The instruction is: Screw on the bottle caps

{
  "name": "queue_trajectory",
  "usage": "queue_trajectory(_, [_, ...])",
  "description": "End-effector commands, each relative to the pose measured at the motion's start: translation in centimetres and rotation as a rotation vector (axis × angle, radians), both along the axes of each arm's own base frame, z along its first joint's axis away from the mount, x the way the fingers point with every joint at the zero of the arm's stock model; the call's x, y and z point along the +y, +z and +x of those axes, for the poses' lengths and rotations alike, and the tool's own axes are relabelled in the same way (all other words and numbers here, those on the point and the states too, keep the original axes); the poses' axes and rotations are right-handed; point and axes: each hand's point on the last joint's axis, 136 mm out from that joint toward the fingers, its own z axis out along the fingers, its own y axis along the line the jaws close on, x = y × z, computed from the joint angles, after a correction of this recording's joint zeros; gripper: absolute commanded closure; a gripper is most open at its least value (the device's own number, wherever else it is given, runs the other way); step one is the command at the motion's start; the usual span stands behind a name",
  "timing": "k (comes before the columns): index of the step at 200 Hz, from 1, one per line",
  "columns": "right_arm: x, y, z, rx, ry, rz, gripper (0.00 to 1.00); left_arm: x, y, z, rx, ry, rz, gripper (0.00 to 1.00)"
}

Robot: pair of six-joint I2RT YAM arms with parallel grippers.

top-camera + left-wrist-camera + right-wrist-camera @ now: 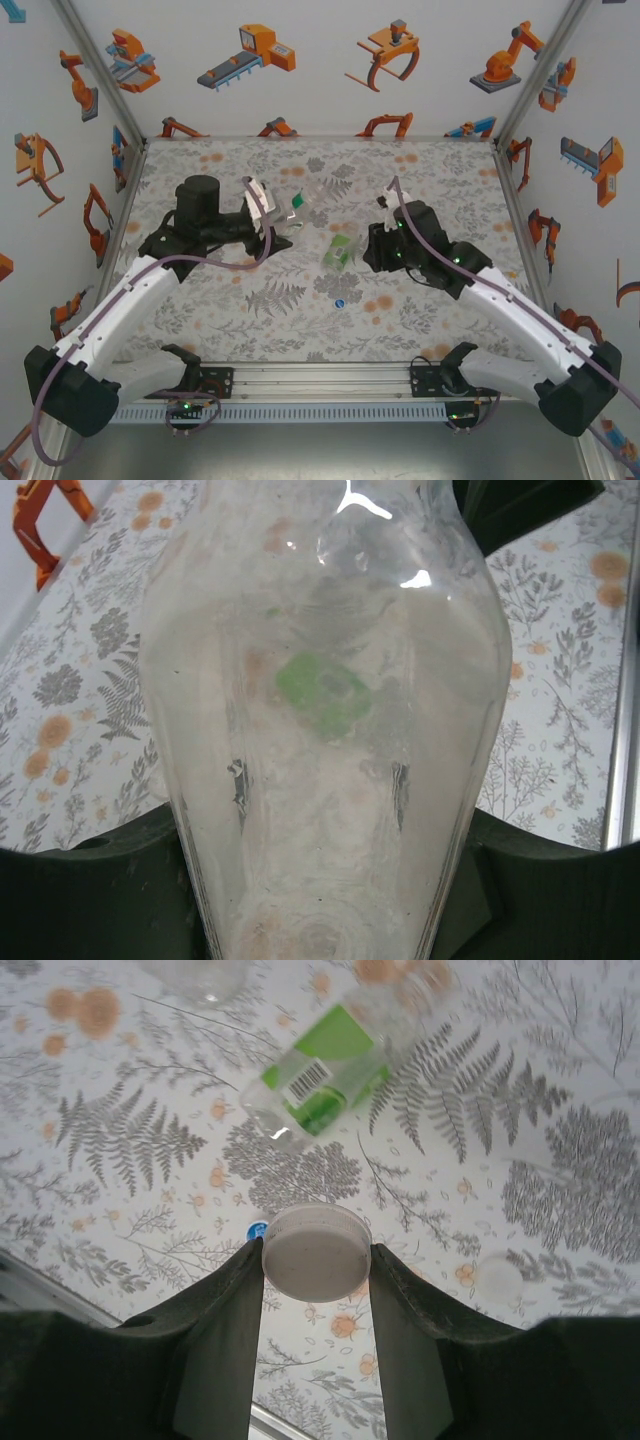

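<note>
A colourless bottle fills the left wrist view, and my left gripper is shut on its body, a dark finger on each side. From above, the left gripper hovers over the middle left of the table. My right gripper is shut on a white bottle cap, held by its rim above the table. Beyond it a green-labelled bottle lies on its side, also seen from above as the green bottle left of the right gripper. A blue cap lies on the table.
The blue cap peeks out beside my right gripper's left finger. A faint pale round cap lies on the floral table cover to the right. Another clear bottle shows at the top edge. Walls close in the table on three sides.
</note>
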Motion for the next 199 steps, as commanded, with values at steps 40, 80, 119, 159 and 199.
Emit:
queue_trajectory(40, [3.7,9.1,-4.7,-0.343,0.461,0.146,0.81,-1.2,1.0,-3.0,-0.087,-0.161,-0.016,0.96])
queue_trajectory(80, [4.1,13.5,-7.9,-0.521,0.63,0.206,0.82,-1.7,-0.4,-4.8,-0.136,-0.231,0.058,0.96])
queue_trajectory(119, [3.9,15.8,-8.9,-0.693,0.694,0.187,0.82,-1.6,-1.5,-4.7,-0.152,-0.215,0.139,1.0])
queue_trajectory(159, [5.3,17.7,-10.3,-0.772,0.843,0.213,0.82,-1.5,-2.9,-4.6,-0.163,-0.203,0.226,1.0])
queue_trajectory(199, [5.5,18.6,-11.3,-0.854,0.913,0.208,0.83,-1.5,-3.1,-4.8,-0.172,-0.212,0.244,1.0])
